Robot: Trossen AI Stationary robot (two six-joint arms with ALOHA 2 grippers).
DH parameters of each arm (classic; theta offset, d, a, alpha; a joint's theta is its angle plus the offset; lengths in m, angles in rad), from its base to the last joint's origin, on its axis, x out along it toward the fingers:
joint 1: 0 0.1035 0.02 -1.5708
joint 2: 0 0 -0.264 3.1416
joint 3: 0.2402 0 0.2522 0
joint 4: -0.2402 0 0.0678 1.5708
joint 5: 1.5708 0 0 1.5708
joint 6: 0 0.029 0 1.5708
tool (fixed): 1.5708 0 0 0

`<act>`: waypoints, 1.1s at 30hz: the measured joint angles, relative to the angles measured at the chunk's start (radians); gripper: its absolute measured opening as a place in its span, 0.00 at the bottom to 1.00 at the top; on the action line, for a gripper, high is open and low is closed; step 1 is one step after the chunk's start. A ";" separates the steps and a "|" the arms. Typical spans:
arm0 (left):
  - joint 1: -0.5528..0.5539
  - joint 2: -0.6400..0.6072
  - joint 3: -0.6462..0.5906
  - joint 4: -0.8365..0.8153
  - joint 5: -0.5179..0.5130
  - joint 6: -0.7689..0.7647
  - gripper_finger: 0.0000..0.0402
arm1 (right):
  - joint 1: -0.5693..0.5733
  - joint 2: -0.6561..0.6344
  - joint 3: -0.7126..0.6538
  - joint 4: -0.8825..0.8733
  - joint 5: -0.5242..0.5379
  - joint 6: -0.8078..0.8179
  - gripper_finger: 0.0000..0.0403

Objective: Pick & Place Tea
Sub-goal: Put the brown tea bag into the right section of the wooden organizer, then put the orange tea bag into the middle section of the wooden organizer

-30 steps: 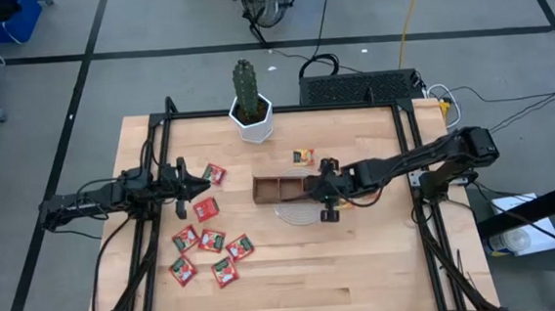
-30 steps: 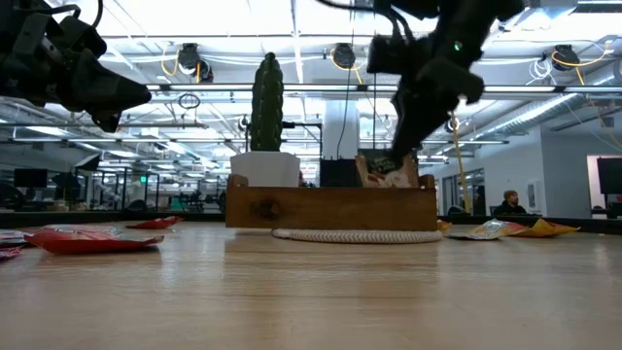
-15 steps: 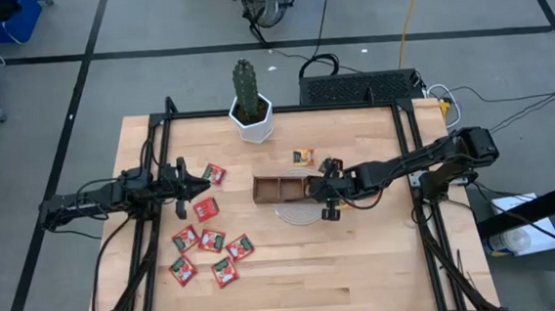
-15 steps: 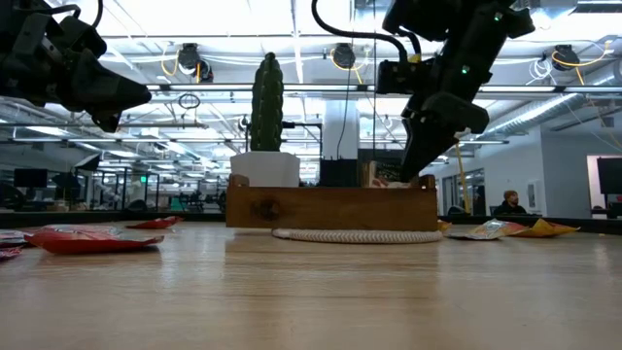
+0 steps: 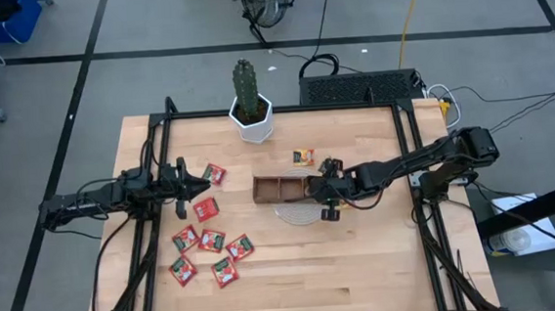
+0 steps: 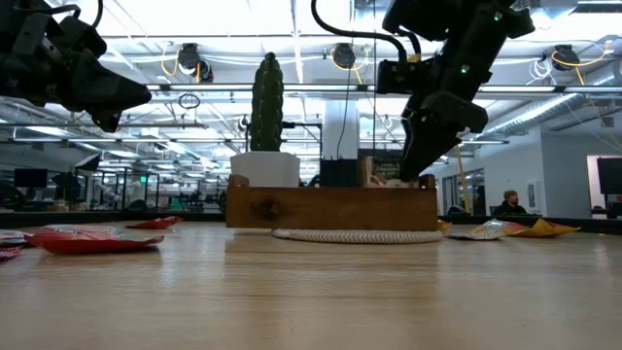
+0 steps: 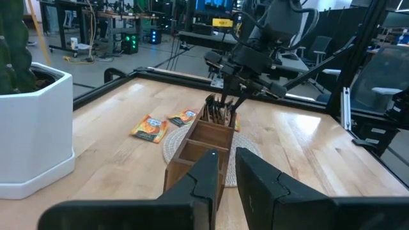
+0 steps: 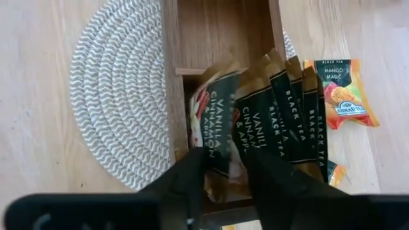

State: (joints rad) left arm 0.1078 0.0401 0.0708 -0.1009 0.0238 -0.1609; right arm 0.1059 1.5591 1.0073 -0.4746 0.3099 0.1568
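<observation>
At the right end of the wooden tray point(image 5: 282, 188), the right gripper point(image 5: 321, 190) hangs just above the end compartment. Its fingers point(image 8: 192, 172) stand slightly parted around the top edge of a dark sachet point(image 8: 214, 131) that sits upright among the other sachets packed there. Whether they are pinching it cannot be told.

The left gripper point(image 5: 199, 184) waits over the left half of the table point(image 5: 364, 267), fingers nearly closed on nothing visible, beside the loose red sachets point(image 5: 207, 224). Two orange sachets lie on the far side of the tray.

Hazards from this position:
- If the fingers lift before fully clearing the sachet, its edge may drag upward and come out of the compartment.
- The upright sachets lean against one another; a sideways withdrawal may tip or fan them over the tray wall.
- The tray rests on a woven mat point(image 8: 121, 96); a downward or lateral push may slide or tilt it.
- The cactus pot point(image 5: 252, 118) stands near the tray's far left corner; a wide left-arm approach may strike it.
</observation>
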 joint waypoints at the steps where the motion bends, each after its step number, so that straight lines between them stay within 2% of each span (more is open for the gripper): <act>1: 0.000 0.000 0.000 0.000 0.000 0.000 0.14 | 0.000 -0.003 0.000 0.002 0.000 0.000 0.28; 6: 0.000 0.000 0.000 0.000 0.000 0.000 0.14 | 0.000 -0.048 0.000 0.028 0.001 -0.002 0.35; 12: 0.000 0.000 0.000 0.000 0.000 0.000 0.14 | 0.000 -0.144 0.000 0.035 0.010 -0.004 0.36; 19: 0.000 0.000 0.000 0.000 0.000 0.000 0.14 | -0.035 -0.226 0.000 -0.120 0.164 0.071 0.35; 22: 0.000 0.000 0.000 0.000 0.000 0.000 0.14 | -0.067 -0.227 -0.027 -0.151 0.133 0.100 0.38; 25: 0.000 0.000 0.000 0.000 0.000 0.000 0.14 | -0.088 -0.226 -0.106 -0.112 0.109 0.103 0.43; 29: 0.000 0.000 0.000 0.000 0.000 0.000 0.14 | -0.123 -0.226 -0.227 -0.039 0.112 -0.043 0.50; 33: 0.000 0.000 0.000 0.000 0.000 0.000 0.14 | -0.133 -0.226 -0.342 0.097 0.103 -0.224 0.51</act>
State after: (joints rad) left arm 0.1079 0.0399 0.0708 -0.1009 0.0237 -0.1608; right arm -0.0271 1.3331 0.6656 -0.3775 0.4133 -0.0674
